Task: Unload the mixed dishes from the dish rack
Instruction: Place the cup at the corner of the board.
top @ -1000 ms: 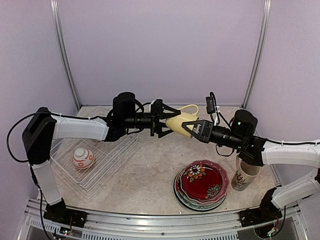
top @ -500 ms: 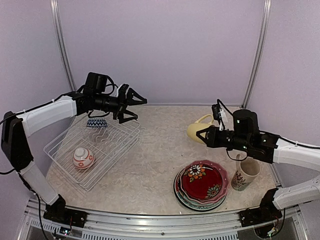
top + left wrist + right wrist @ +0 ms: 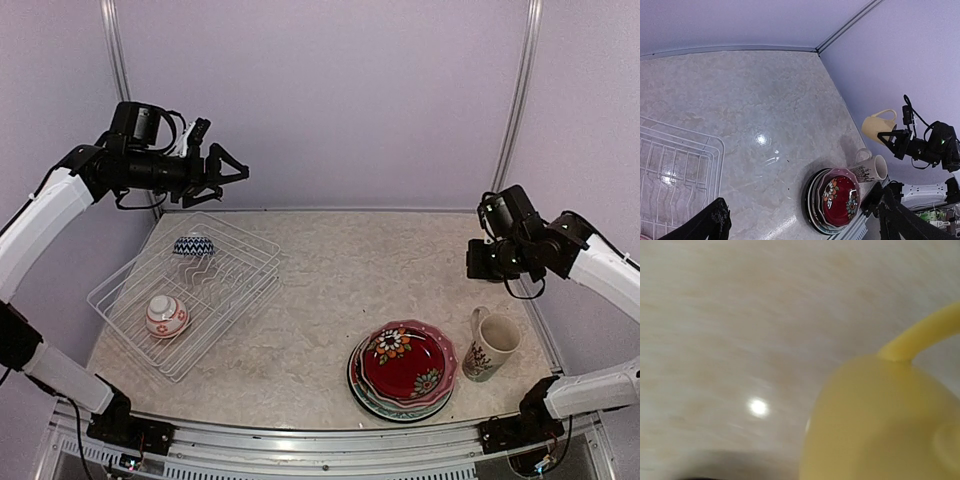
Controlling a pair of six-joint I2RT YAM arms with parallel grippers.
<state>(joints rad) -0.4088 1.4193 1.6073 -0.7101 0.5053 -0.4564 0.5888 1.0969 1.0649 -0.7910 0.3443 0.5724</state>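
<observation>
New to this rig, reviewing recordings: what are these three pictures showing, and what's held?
Two robot arms with two-finger grippers stand at the near edge of a marbled beige table. The wide picture looks down from above and behind; the other two come from wrist cameras. On the table: a white wire dish rack holding a small red-and-white bowl and a blue patterned bowl, a plate stack topped by a red floral plate, and a cream floral mug. The left gripper is raised, open, empty. The right gripper is shut on a yellow ceramic mug in mid-air; its camera shows it close up.
</observation>
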